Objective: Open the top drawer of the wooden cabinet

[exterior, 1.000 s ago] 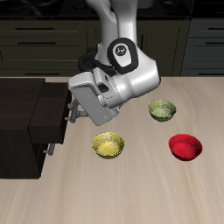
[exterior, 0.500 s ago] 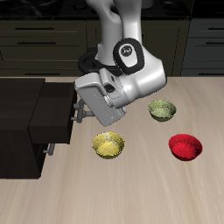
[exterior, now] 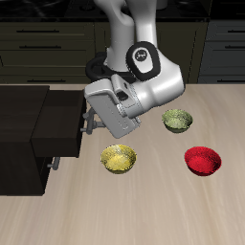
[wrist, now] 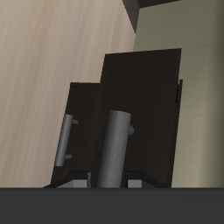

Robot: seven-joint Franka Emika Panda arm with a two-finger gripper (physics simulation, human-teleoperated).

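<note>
Cabinet: the wooden cabinet [exterior: 29,129] sits at the table edge, drawer fronts facing the bowls; very dark brown, details hard to read in the exterior view.
Top drawer: the top drawer [exterior: 63,120] stands pulled out past the cabinet front, open by a fair part of its travel; full extension I cannot judge. In the wrist view its grey bar handle [wrist: 117,144] runs between the finger bases.
Lower drawer: lower handle [wrist: 63,142] visible just beside; that drawer appears shut.
Gripper: gripper [exterior: 88,122] is at the drawer front, fingers straddling the top handle; whether they clamp it or merely bracket it, cannot tell.
Bystanders: yellow bowl [exterior: 119,158] near the drawer, green bowl [exterior: 177,120] farther back, red bowl [exterior: 203,160] well apart.
Risk 1: handle slipping out of the fingers if the pull is not straight along the drawer's travel.
Risk 2: the arm's elbow sweeping the yellow bowl.
Risk 3: dragging the whole cabinet if the drawer binds.
Writing: none legible anywhere.
</note>
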